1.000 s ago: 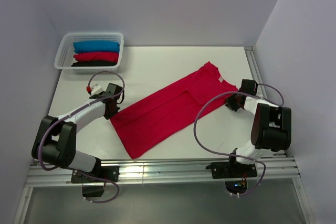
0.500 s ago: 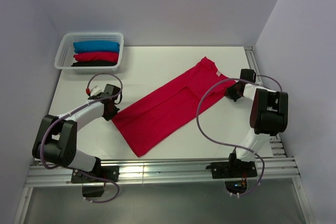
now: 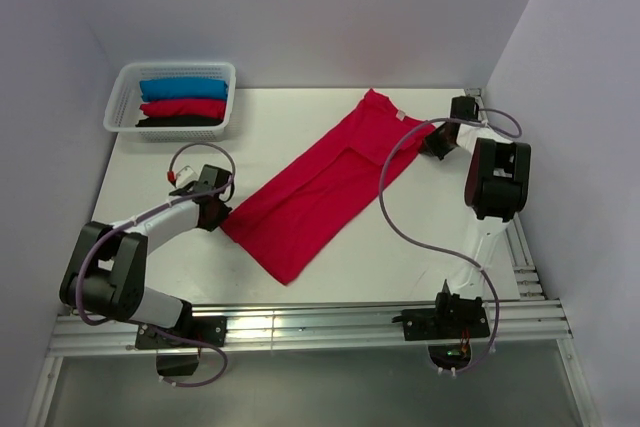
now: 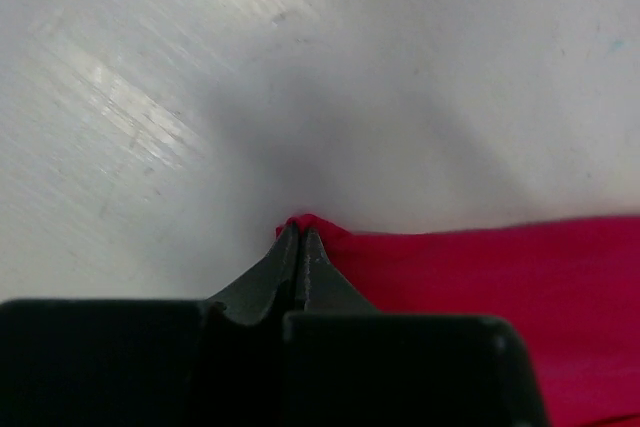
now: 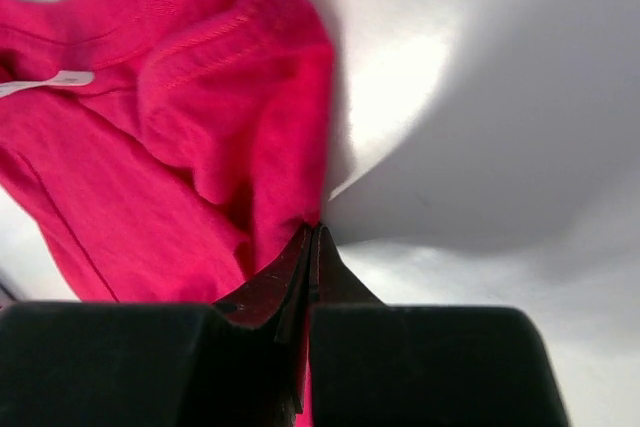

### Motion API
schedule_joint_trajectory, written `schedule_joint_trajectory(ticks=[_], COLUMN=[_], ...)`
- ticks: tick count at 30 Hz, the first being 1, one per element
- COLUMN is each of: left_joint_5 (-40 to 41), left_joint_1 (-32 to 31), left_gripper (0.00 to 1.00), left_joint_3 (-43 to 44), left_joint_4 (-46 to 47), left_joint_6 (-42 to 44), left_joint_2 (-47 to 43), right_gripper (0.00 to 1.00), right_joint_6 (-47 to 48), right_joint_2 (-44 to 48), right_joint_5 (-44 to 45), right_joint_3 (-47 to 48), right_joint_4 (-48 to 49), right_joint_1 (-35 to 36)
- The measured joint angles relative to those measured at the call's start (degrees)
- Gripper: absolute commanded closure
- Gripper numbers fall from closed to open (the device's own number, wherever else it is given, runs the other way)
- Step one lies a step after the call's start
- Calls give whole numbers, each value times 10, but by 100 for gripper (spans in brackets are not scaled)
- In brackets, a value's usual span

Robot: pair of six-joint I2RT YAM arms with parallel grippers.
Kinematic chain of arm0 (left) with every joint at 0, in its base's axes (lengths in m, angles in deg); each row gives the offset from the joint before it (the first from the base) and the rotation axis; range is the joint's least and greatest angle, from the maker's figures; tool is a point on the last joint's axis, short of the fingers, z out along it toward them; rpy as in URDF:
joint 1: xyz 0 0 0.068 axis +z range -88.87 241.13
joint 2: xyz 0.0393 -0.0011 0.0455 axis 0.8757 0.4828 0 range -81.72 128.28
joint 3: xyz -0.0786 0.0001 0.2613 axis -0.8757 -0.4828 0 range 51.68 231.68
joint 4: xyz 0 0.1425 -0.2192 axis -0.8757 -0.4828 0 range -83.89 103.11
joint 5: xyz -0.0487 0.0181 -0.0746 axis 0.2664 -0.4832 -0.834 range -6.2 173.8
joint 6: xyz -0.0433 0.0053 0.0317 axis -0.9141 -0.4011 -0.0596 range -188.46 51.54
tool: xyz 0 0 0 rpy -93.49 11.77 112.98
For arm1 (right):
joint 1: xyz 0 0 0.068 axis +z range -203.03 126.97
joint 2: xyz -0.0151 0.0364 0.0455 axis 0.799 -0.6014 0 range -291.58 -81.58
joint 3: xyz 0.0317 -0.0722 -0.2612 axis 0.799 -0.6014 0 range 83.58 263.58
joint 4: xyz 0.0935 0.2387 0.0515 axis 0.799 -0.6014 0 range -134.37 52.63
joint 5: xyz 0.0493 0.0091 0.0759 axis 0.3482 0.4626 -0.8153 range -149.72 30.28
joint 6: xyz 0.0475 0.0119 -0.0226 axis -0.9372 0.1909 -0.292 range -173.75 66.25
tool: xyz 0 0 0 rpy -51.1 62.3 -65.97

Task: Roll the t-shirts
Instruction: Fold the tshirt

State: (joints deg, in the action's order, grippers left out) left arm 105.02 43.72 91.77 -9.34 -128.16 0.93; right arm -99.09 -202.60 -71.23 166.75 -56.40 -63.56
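Left tool (image 4: 300,239) and right tool (image 5: 312,235) each pinch the red t-shirt (image 3: 320,187), neck label (image 5: 50,80) unreadable

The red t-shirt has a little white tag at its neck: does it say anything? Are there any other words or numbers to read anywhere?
No text can be read anywhere in these pictures.
Neck label on the red t-shirt: a pale strip, too small and blurred to read.
White basket: no markings show.

Crimson t-shirt (image 3: 325,182) lies flat, a long diagonal folded strip; blue, red, black shirts (image 3: 183,107) apparently rolled in basket (image 3: 116,105)
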Motion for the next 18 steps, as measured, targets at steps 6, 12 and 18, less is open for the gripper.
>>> schedule_joint_trajectory(ticks=[6, 12, 18], left_joint_5=[17, 20, 20], left_joint_1=[-68, -164, -218], left_gripper=[100, 100, 100], left_joint_3=[-13, -21, -58], left_joint_4=[20, 22, 35], left_joint_6=[-45, -103, -163], left_joint_2=[-5, -9, -42], right_gripper=[100, 100, 100], right_joint_6=[12, 13, 15], right_joint_2=[-69, -110, -152], right_joint_5=[-24, -34, -34], right_joint_3=[110, 175, 250], right_joint_4=[-38, -49, -82], right_joint_1=[8, 17, 24])
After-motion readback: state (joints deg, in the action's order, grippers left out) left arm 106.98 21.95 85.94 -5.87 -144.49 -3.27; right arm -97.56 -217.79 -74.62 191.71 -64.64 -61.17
